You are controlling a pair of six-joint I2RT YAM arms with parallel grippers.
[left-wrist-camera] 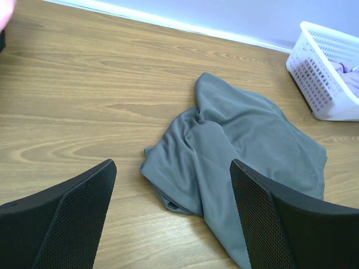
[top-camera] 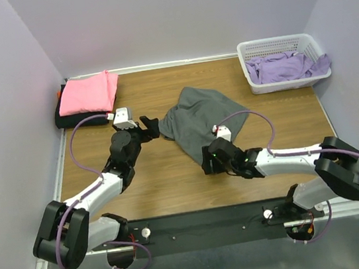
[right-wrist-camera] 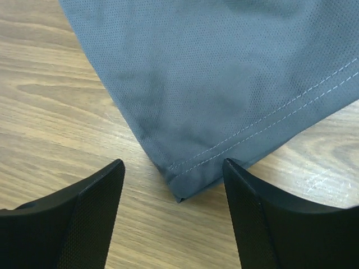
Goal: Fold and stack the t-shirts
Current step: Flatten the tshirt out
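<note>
Right tool (right-wrist-camera: 174, 167) of mine stands wide open and grips nothing, straddling the hem corner of the grey shirt (right-wrist-camera: 224, 73), which lies crumpled at the middle of the table (top-camera: 172, 175). My left tool (left-wrist-camera: 171, 168) is spread wide too, empty, near the shirt's left edge. A pink shirt (top-camera: 88, 92) lies folded on a black shirt (top-camera: 78, 120) in the far left corner. Lavender shirts (top-camera: 287, 66) fill the basket (top-camera: 273, 41) in the far right corner.
</note>
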